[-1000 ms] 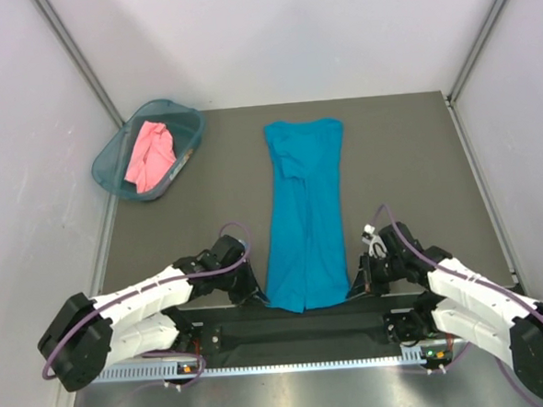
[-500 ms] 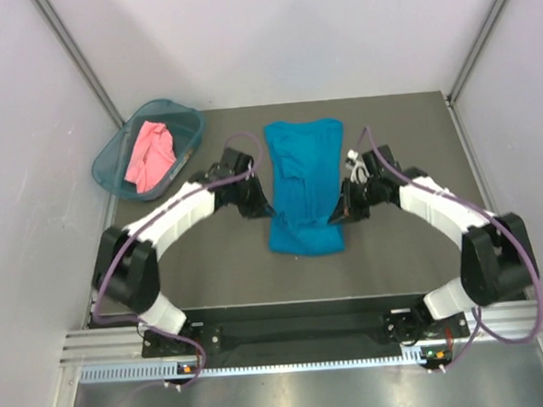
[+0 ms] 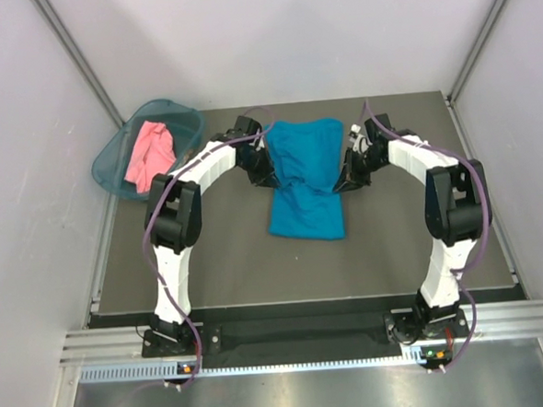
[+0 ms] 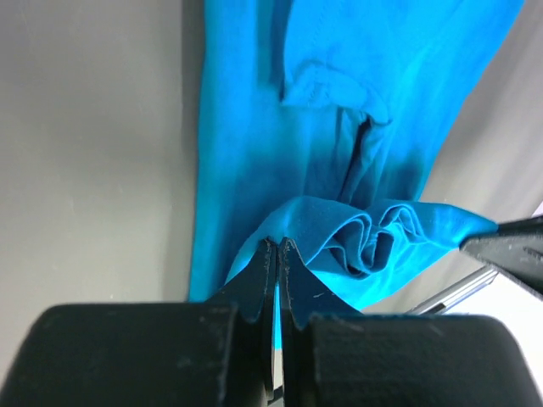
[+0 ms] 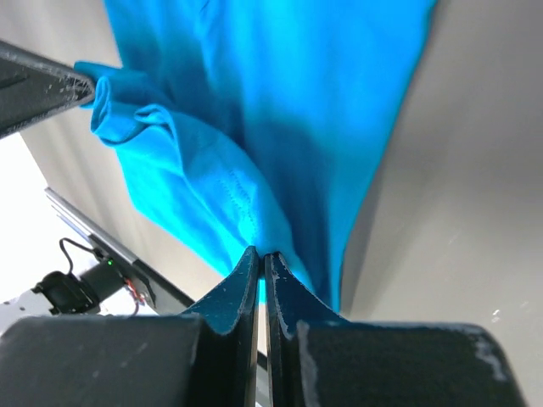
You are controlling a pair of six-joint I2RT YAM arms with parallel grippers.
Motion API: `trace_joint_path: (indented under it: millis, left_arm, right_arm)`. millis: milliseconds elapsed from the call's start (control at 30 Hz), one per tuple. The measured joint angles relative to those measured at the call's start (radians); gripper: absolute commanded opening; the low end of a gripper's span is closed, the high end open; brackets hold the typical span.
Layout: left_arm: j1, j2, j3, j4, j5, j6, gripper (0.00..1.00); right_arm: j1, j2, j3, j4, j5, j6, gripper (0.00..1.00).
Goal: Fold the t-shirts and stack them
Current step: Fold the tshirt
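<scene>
Left fingers [image 4: 254, 288], right fingers [image 5: 237, 292] both pinching teal t-shirt [image 3: 305, 178]; pink t-shirt [image 3: 150, 154] lies in basket [image 3: 187, 127].

a: what does the table [image 3: 210, 253] carry?
b: a teal-blue t-shirt [image 3: 305, 178], doubled over, its lower layer flat on the dark grey top, far middle.
a: anything else?
b: a teal basket [image 3: 192, 135] at the far left corner, apart from it.

No writing is showing legibly in any view: nothing readable is appearing on the teal-blue t-shirt [image 3: 306, 188], the salmon-pink t-shirt [image 3: 150, 154], the basket [image 3: 190, 135] or the table [image 3: 403, 242].
</scene>
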Motion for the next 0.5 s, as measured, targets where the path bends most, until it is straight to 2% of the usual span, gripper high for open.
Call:
trace_joint_path:
  millis: [200,500]
  left_arm:
    - [0.024,0.054,0.051,-0.01,0.027,0.0,0.0]
    - [0.043,0.111,0.113,-0.012,0.042,-0.003,0.0]
  right_arm:
    - [-0.029,0.106,0.095,-0.029,-0.029,-0.023,0.0]
    - [-0.049,0.181,0.2,-0.054,-0.06,-0.037,0.03]
